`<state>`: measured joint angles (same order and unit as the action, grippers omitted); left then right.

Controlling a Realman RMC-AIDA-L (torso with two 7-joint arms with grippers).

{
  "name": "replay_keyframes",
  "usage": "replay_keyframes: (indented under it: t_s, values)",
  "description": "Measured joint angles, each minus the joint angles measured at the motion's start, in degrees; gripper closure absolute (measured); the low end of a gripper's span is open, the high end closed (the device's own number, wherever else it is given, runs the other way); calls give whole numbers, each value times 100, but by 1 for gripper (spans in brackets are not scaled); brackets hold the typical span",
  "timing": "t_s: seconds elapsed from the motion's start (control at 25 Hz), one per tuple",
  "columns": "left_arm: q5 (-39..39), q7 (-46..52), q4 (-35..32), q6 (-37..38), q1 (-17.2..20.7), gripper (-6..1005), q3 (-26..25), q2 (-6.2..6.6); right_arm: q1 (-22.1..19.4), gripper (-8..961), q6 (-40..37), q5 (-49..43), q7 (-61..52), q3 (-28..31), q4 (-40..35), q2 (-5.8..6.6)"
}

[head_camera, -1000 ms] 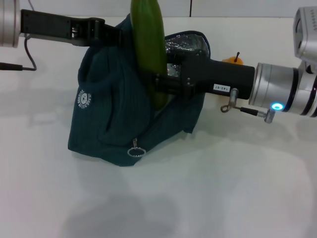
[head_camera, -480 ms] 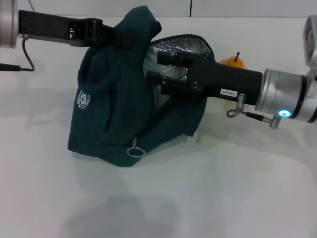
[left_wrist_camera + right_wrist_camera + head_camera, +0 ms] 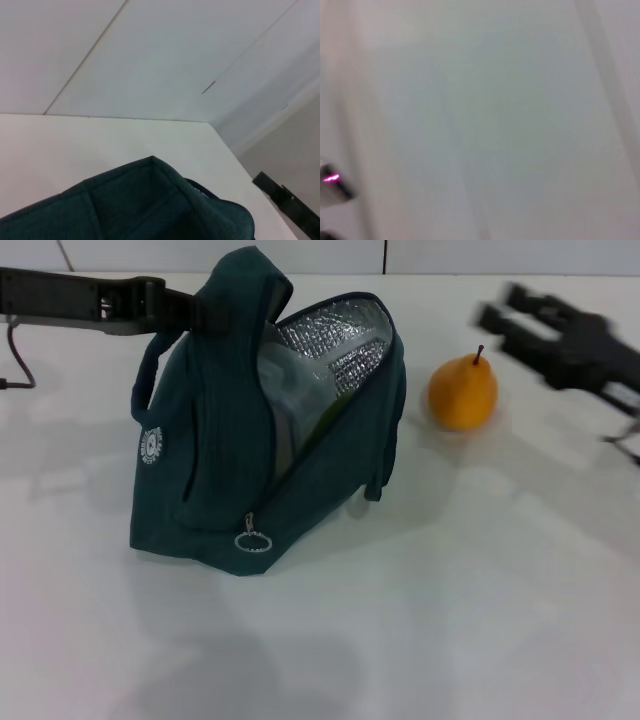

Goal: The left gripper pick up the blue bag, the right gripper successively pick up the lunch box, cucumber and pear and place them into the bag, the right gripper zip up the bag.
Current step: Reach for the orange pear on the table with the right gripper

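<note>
The ring zipper pull (image 3: 251,541) was seen hanging low on the near face of the blue bag (image 3: 215,455), which stood on the white table (image 3: 400,640) with its mouth held agape and its foil lining (image 3: 335,350) exposed. Inside the opening a pale clear shape, taken to be the lunch box (image 3: 285,405), and a sliver of green, probably the cucumber (image 3: 336,410), could be made out, though neither was shown plainly. The upper fabric of the bag was pinched by the left gripper (image 3: 205,312), its jaws closed on a fold at the top.

Just beyond the bag's open side the pear (image 3: 463,392) was left upright on the table, untouched, well apart from both sets of jaws. Farther off, the right gripper (image 3: 515,310) was caught blurred and empty above the table; its jaws stood partly open.

The pear was judged the next item due. A smooth, rounded fruit might be squeezed out of a hurried grip and rolled away, and the opening might be narrowed if the held fold slipped.
</note>
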<state>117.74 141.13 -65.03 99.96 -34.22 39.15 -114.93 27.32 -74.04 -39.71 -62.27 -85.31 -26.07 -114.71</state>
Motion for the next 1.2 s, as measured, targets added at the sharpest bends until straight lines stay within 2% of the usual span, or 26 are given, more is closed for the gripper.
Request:
replay_keyframes:
  t_s: [0.2, 0.4, 0.52, 0.76, 1.2]
  values:
    - [-35, -79, 217, -12, 3, 932, -69, 9, -342, 365, 285, -5, 26, 370, 16, 196]
    - [-38, -100, 276, -13, -47, 931, -73, 14, -207, 366, 953, -191, 55, 385, 25, 233]
    - [-40, -101, 278, -12, -71, 931, -74, 13, -22, 367, 1176, -381, 168, 386, 44, 163]
    - [-42, -109, 280, -11, -77, 930, -72, -5, 327, 369, 1665, -942, 372, 368, 76, -49]
    - [-42, -120, 281, -11, -103, 927, -56, -28, 724, 434, 2023, -1116, 633, 257, 384, -113]
